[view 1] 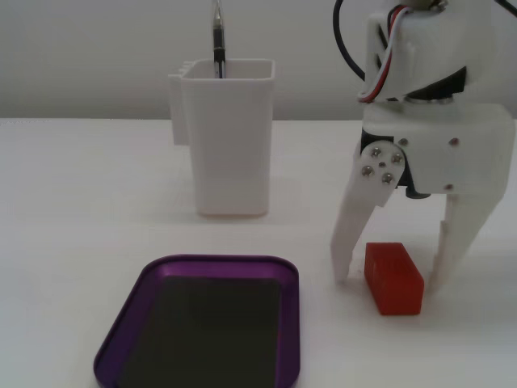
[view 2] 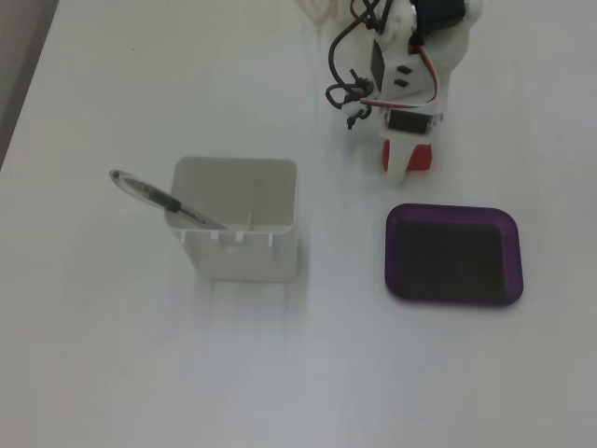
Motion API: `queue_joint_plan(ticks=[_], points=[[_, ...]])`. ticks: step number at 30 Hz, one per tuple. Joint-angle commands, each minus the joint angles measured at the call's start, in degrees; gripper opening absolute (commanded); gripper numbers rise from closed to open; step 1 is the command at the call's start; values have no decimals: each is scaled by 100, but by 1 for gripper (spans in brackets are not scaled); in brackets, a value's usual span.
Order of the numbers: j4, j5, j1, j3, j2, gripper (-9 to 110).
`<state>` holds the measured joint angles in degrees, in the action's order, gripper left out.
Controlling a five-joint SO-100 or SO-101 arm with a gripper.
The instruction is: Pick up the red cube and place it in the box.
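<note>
straddling the red cube [view 1: 393,277] with jaws apart in a fixed view, largely hidden from above beside the box [view 2: 454,254].

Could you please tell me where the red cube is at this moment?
In both fixed views the red cube lies on the white table, between the open fingers of the gripper, just outside the purple box, which holds nothing.

White container [view 1: 231,145], probably a pen [view 2: 163,199] inside, white table [view 2: 140,373]
</note>
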<state>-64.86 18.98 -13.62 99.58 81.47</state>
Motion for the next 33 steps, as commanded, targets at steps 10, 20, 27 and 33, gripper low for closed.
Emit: queue_joint_plan(ticks=[10, 20, 27, 33], points=[[97, 18, 44, -211, -396, -1], [-1239, -79, -44, -1521, 940, -1], [-1538, -466, -536, -2522, 1406, -1], [-1292, -404, -756, -3050, 633, -1]])
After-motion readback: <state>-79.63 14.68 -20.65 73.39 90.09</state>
